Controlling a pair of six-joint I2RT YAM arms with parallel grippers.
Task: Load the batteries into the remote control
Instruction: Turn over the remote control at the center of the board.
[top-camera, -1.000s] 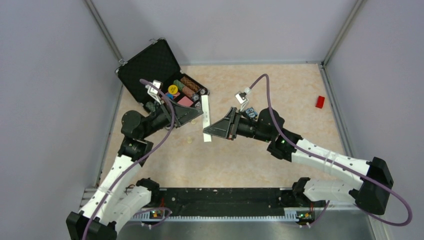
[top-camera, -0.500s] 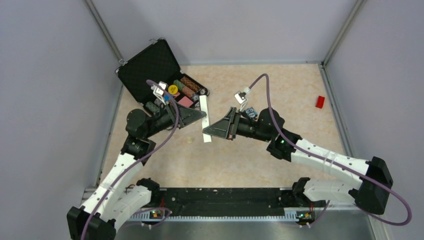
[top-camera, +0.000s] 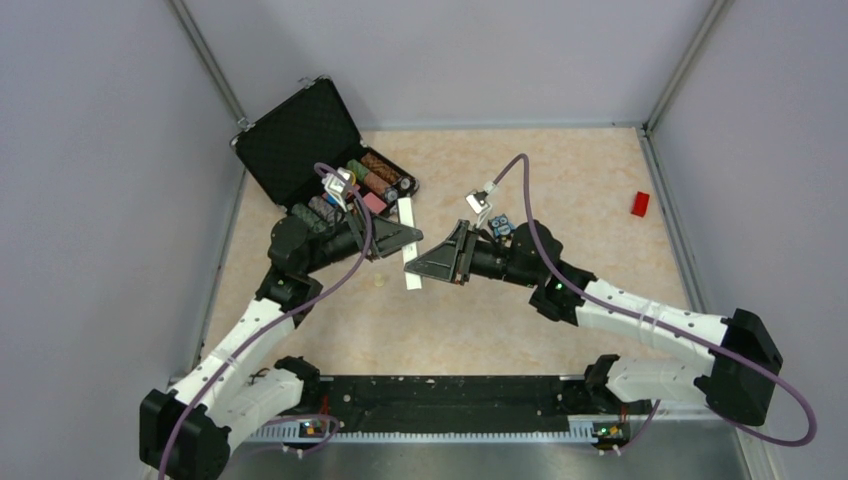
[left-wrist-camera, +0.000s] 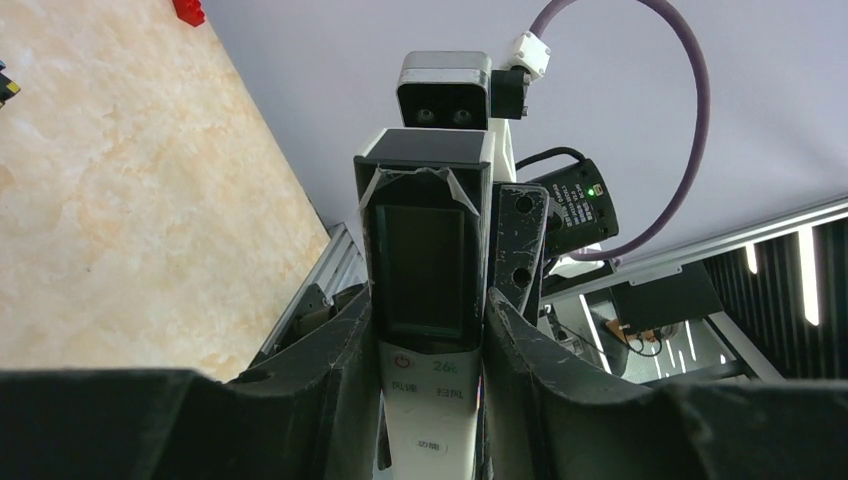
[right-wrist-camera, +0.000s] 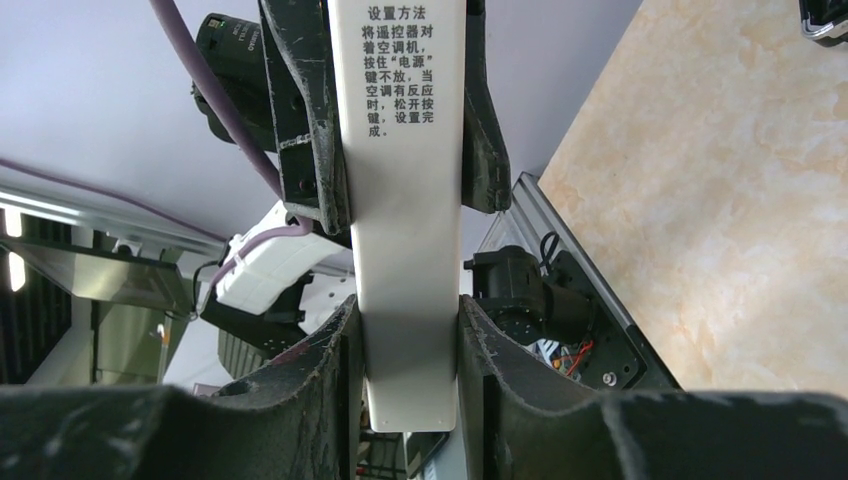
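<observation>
The remote control (top-camera: 410, 243) is a slim white bar held off the table between both arms. My left gripper (top-camera: 403, 238) is shut on it from the left. In the left wrist view (left-wrist-camera: 428, 330) its fingers clamp the button face just below the dark screen (left-wrist-camera: 425, 265). My right gripper (top-camera: 426, 264) is shut on the remote's lower end from the right. In the right wrist view (right-wrist-camera: 408, 335) it grips the white printed back (right-wrist-camera: 400, 200). I cannot pick out the batteries.
An open black case (top-camera: 300, 135) with several small items stands at the back left, close behind my left arm. A small blue-and-black gadget (top-camera: 501, 224) lies behind my right wrist. A red block (top-camera: 640, 203) lies far right. A small pale bit (top-camera: 380, 282) lies on the table.
My left arm has swung right and its wrist has turned, bringing it closer over the remote. The right arm sank slightly. The remote stays about in place.
</observation>
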